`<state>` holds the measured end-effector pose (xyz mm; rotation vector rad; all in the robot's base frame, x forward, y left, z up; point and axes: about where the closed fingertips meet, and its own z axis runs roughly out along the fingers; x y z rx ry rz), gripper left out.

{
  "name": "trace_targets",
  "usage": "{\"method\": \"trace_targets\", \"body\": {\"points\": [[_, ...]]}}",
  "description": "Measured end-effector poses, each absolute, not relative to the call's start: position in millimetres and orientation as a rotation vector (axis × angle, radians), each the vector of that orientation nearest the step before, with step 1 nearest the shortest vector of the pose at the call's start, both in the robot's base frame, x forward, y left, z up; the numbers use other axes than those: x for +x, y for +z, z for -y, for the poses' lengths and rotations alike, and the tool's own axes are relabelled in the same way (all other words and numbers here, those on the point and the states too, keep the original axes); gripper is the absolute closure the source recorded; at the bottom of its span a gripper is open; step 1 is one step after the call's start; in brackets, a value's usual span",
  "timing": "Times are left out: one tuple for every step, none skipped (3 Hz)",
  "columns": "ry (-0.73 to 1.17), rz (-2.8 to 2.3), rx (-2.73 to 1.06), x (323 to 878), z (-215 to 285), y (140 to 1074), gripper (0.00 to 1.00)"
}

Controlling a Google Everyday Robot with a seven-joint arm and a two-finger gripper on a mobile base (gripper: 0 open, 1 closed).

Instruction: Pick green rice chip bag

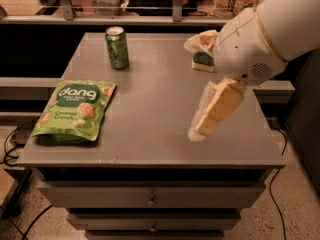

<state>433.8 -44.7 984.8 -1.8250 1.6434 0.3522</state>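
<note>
The green rice chip bag [75,109] lies flat at the front left of the grey table [150,89], with white "dang" on a dark green patch facing up. My gripper [192,89] hangs over the right half of the table, well to the right of the bag and not touching it. It is open and empty. One cream finger [216,108] points down toward the front, the other [201,40] sits higher, near the back.
A green soda can [117,47] stands upright at the back left, behind the bag. A green-and-yellow sponge [202,61] lies at the back right, partly hidden by my gripper. Drawers run below the table's front edge [150,160].
</note>
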Motion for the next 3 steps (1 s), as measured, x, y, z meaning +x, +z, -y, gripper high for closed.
{"method": "trace_targets", "body": {"points": [[0.43,-1.606,-1.817,433.0,9.8,971.0,0.0],[0.513,-1.578,-1.83,438.1,-34.3,949.3,0.0],[0.589,-1.501,-1.857,448.5,-87.9,933.9,0.0]]}}
